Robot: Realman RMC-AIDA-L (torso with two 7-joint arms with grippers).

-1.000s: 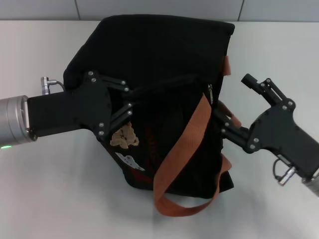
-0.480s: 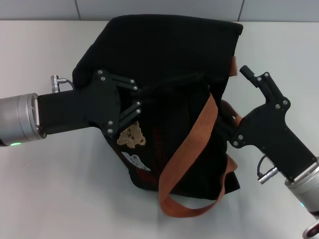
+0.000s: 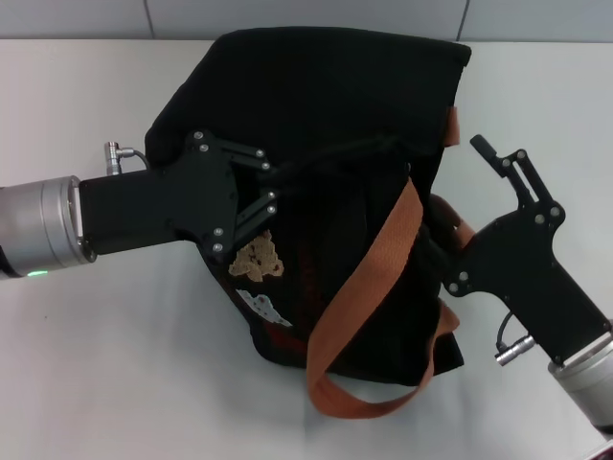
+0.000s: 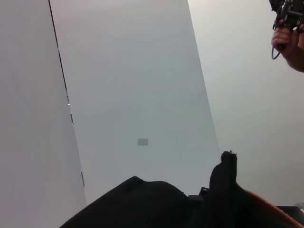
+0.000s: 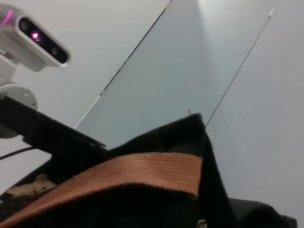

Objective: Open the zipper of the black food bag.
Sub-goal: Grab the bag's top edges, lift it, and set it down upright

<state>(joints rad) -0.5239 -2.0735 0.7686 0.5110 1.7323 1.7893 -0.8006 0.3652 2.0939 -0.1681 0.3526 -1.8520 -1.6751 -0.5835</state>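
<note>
The black food bag [image 3: 326, 105] lies on the white table, its bear patches [image 3: 257, 259] facing me. One brown webbing handle [image 3: 369, 278] loops across its front. My left gripper [image 3: 330, 163] comes in from the left, and its fingers close on a raised fold along the bag's top edge, where the zipper [image 3: 383, 151] runs. My right gripper [image 3: 458, 187] stands open at the bag's right side: one finger [image 3: 490, 153] is free in the air, the other presses against the fabric. The right wrist view shows the handle [image 5: 118, 175] and a small silver glint [image 5: 202, 222] that may be the pull tab.
White tabletop [image 3: 115, 364] surrounds the bag, and a grey wall [image 3: 306, 17] runs behind it. A person's hand [image 4: 287, 40] shows far off in the left wrist view. The left arm's wrist camera [image 5: 33, 35] appears in the right wrist view.
My left arm and the bag have shifted to the right. My right gripper has turned against the bag's right side, its lower finger now pushed into the fabric.
</note>
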